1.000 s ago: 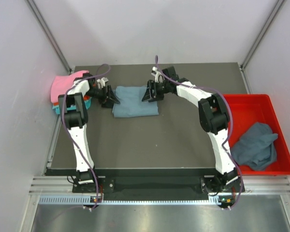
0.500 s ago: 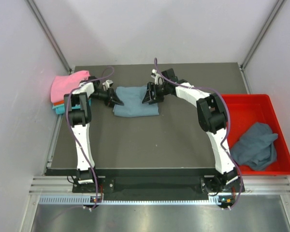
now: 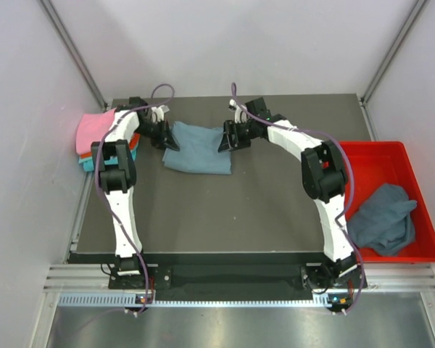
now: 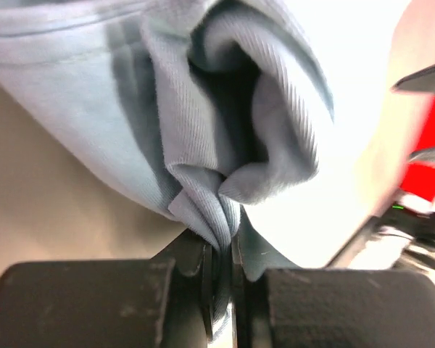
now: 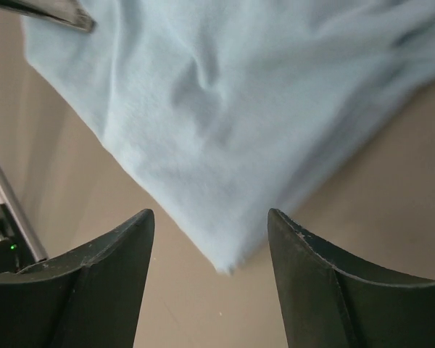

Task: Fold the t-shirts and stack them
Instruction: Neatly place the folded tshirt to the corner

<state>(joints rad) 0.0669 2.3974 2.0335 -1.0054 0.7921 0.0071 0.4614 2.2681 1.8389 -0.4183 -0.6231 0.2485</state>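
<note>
Left gripper [image 3: 167, 141] is clamped on the left edge of the folded blue-grey t-shirt [image 3: 197, 148]. In the left wrist view both fingers [image 4: 188, 270] are pinched tight on a bunched fold of cloth, and the layers gape open above the pinch. Right gripper [image 3: 225, 142] is at the shirt's right edge, its fingers [image 5: 94, 290] spread wide with nothing held. In the right wrist view one shirt corner points into the gap between them, flat on the table [image 3: 232, 217], touching neither finger. The shirt sits far-centre on the table, slightly skewed against the table's edges. Both arms reach well forward and bend inward, with the shirt between the two grippers. The pink, orange and teal stack [image 3: 94, 130] is at the far-left corner and sticks out past the table's left edge toward the wall. The left arm crosses over its inner side, and the left gripper is just beside it, so it's tight there. Open table surface runs from the shirt's near hem to the near edge, and to the right as far as the right edge. The red tray [image 3: 399, 148] sits off that right edge, with a crumpled blue-grey t-shirt [image 3: 383, 217] at its near end, well apart from the right gripper. The table's far edge is close behind both wrists.
</note>
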